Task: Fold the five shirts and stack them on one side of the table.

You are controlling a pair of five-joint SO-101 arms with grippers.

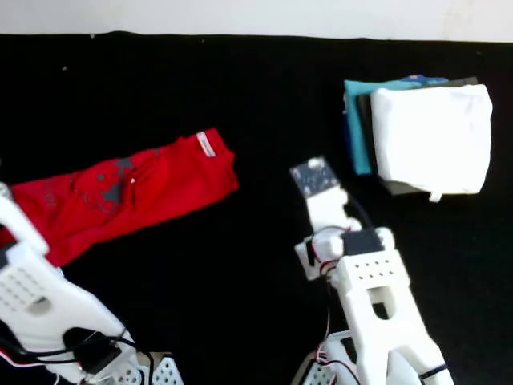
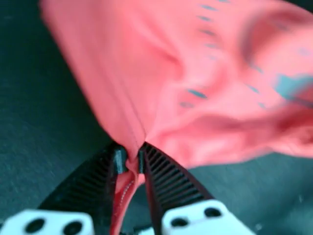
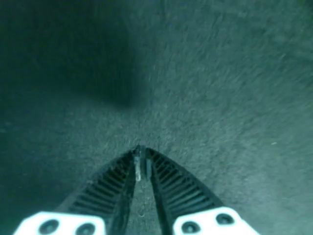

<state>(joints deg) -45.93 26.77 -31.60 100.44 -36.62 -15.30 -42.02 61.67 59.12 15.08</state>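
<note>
Black tabletop [image 1: 264, 96], white wall [image 1: 240, 16] behind. Left hand [image 2: 130, 161] grips red shirt [image 1: 120, 196]; right hand [image 3: 141, 160] clenched on nothing, over tabletop.

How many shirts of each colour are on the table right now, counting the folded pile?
red shirt: 1, loose, pinched in the left gripper
white shirt: 1, on top of the pile
teal shirt: 1
dark grey shirt: 1
blue shirt: 1, only an edge visible
Total: 5
</note>
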